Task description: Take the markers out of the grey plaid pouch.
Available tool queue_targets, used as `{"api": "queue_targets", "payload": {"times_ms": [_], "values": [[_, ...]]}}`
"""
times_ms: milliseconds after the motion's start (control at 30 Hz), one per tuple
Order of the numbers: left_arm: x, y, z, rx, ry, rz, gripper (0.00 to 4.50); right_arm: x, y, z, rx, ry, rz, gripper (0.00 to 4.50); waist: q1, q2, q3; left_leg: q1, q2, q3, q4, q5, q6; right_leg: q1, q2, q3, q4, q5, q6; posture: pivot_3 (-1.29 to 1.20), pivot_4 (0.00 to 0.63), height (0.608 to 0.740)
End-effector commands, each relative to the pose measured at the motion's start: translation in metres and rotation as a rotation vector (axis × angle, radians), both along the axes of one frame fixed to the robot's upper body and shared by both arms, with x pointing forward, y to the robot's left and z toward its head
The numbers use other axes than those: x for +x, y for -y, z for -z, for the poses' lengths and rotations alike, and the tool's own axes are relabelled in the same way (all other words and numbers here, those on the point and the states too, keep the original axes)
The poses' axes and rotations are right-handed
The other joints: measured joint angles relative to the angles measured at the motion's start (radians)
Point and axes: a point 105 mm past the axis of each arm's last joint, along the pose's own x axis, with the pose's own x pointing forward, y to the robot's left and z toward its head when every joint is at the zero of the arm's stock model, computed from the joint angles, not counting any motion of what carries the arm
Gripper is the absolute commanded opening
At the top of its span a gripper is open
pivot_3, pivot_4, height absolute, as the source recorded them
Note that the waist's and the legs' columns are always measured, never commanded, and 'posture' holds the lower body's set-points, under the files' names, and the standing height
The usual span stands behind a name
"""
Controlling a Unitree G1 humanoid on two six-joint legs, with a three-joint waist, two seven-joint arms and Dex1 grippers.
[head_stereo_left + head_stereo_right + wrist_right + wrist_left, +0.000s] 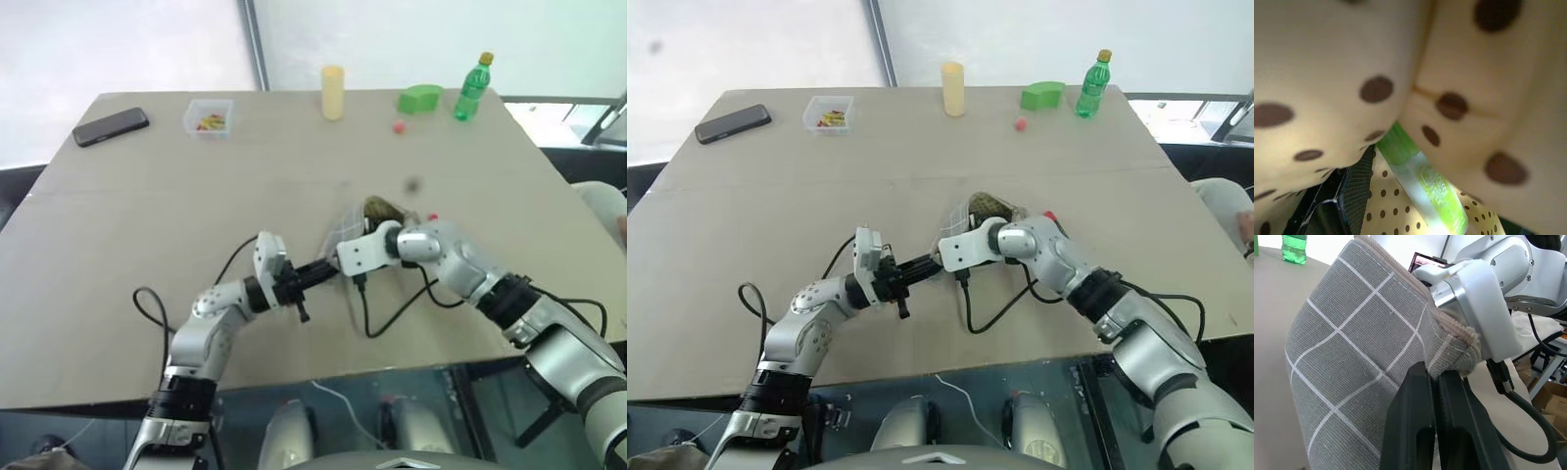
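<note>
The grey plaid pouch (1352, 357) stands raised off the table a little right of centre (364, 213), its mouth open. My left gripper (1437, 377) is shut on the pouch's corner at the end of the zipper (318, 271). My right gripper (1430, 215) reaches into the mouth from the right. Its fingers (1352, 196) stand apart inside the dotted tan lining. The bright green marker (1420, 181) lies between them, and I cannot tell whether they touch it. A small red tip (432, 217) shows just past my right forearm, the rest of it hidden.
Along the table's far edge are a black phone (111, 125), a clear box (209, 117) of small coloured things, a yellow cylinder (333, 92), a green block (419, 98), a small red ball (399, 126) and a green bottle (472, 88). Black cables (377, 318) loop under both wrists.
</note>
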Motion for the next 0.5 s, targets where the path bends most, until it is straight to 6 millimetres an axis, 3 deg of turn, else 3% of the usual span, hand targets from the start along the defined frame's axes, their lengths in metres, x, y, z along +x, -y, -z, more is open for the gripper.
{"api": "queue_targets", "payload": {"times_ms": [33, 167, 300, 400, 433, 500], "values": [[-0.008, 0.014, -0.023, -0.038, 0.109, 0.054, 0.0, 0.001, 0.023, 0.05, -0.158, -0.105, 0.056, 3.45, -0.002, -0.001, -0.002, 0.001, 0.0, 0.0, 0.0, -0.001, 0.001, 0.0, 0.0, 0.0, 0.001, 0.0, 0.0, 0.0, 0.15, 0.74], [-0.006, 0.011, -0.022, -0.057, 0.095, 0.012, 0.0, 0.0, 0.021, 0.059, -0.189, -0.142, 0.026, 3.45, -0.009, -0.002, -0.003, 0.008, 0.0, 0.002, 0.0, -0.001, 0.002, 0.004, 0.0, 0.003, 0.003, 0.0, 0.0, 0.0, 0.15, 0.74], [-0.006, 0.007, -0.018, -0.084, 0.056, -0.018, 0.0, 0.003, 0.019, 0.063, -0.195, -0.151, 0.019, 2.15, -0.02, -0.002, -0.003, 0.015, 0.0, 0.004, -0.002, -0.001, 0.002, 0.009, 0.0, 0.005, 0.002, -0.002, -0.003, 0.0, 0.15, 0.74], [-0.004, 0.001, -0.014, -0.113, 0.017, -0.051, 0.0, 0.007, 0.025, 0.054, -0.174, -0.158, 0.038, 0.68, -0.019, -0.001, -0.003, 0.014, 0.0, 0.004, -0.002, -0.001, 0.002, 0.009, 0.0, 0.006, 0.003, -0.002, -0.003, 0.0, 0.15, 0.74], [-0.003, 0.0, -0.013, -0.119, 0.008, -0.058, 0.0, 0.009, 0.03, 0.048, -0.159, -0.158, 0.049, 0.4, -0.016, -0.001, -0.003, 0.014, 0.0, 0.004, -0.002, -0.001, 0.002, 0.008, 0.0, 0.006, 0.003, -0.002, -0.003, 0.0, 0.15, 0.74], [0.0, -0.003, -0.013, -0.138, -0.012, -0.073, 0.0, 0.011, 0.039, 0.029, -0.105, -0.159, 0.077, 0.39, -0.003, -0.001, -0.002, 0.013, 0.0, 0.004, -0.002, -0.001, 0.002, 0.008, 0.0, 0.006, 0.002, -0.001, -0.002, 0.0, 0.15, 0.74]]}}
